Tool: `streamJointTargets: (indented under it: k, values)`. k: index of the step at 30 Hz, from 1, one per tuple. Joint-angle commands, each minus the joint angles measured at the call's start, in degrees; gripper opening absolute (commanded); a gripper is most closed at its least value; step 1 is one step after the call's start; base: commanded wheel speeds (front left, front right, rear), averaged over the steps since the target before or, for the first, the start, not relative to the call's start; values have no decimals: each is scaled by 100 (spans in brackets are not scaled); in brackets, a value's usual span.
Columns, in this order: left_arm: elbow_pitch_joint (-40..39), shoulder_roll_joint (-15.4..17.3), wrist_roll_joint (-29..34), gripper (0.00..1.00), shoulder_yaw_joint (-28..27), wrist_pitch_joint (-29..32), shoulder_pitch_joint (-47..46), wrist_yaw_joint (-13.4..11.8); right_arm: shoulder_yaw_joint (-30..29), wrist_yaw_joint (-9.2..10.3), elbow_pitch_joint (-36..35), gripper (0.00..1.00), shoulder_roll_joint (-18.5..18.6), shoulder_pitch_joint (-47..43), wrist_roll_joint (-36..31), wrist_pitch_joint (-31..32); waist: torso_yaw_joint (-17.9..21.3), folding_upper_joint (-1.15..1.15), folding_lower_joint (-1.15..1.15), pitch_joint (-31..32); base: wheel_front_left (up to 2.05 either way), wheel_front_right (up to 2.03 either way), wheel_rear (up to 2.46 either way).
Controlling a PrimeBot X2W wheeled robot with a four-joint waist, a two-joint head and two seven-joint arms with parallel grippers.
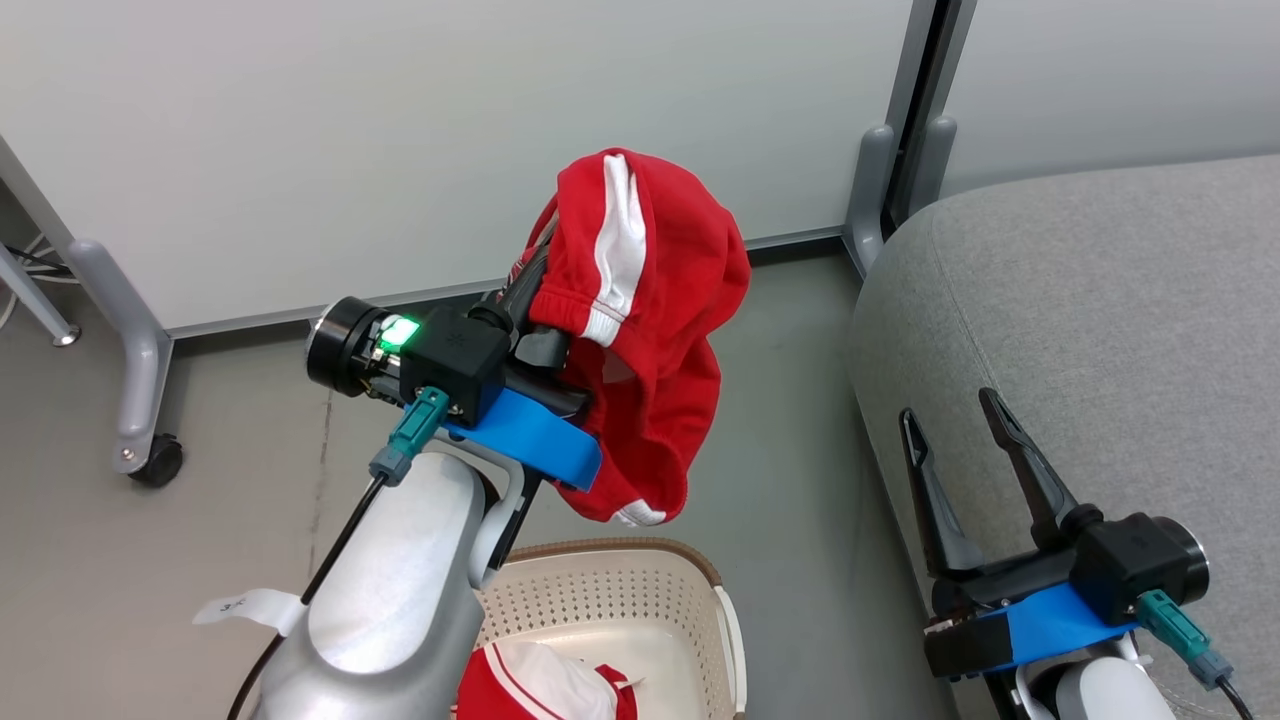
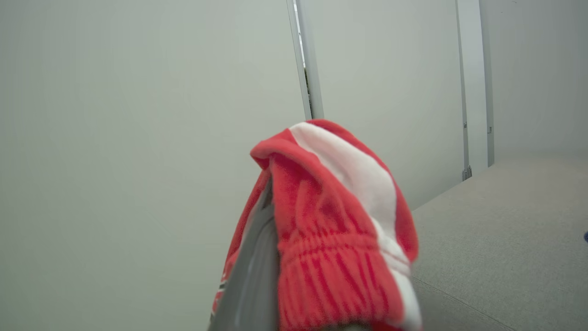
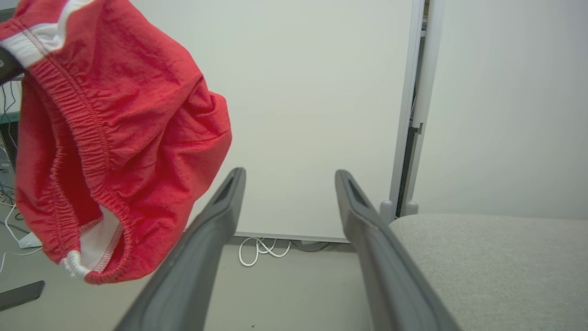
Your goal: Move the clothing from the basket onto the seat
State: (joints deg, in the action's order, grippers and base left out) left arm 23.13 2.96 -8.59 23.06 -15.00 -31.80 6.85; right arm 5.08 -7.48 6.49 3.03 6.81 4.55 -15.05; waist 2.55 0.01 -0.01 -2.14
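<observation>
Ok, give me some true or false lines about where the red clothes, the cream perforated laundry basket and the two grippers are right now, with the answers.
1. The left gripper holds the soft red shorts with a white stripe up in the air. True.
2. The right gripper is shut on a garment. False: its fingers stand apart with nothing between them.
3. The cream-white perforated plastic basket is empty. False: a red and white garment lies in it.
4. The light-grey fabric seat is to the robot's right of the basket. True.
5. The red shorts rest on the seat. False: they hang above the floor, apart from it.
</observation>
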Motion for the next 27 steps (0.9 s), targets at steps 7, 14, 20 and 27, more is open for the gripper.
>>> streamJointTargets:
  k: [7,14,20,27]
  values:
    - [-34,-5,-51,0,89,-27,77,31,80,-3,-51,100,-18,-97,-11,-20,-51,-1,1,97,0,0,0]
    - [-28,-7,-92,0,165,-27,61,32,415,-3,-77,100,-18,77,-59,-20,-115,-1,1,93,0,0,0]
    - [-54,-7,-185,0,345,-28,-99,-22,1040,-3,62,100,-8,425,-61,-20,-209,-1,1,-8,0,0,0]
    - [-136,-7,-320,0,671,-27,-276,-139,1547,-3,478,100,7,912,-113,-20,-329,-1,1,-195,0,0,0]
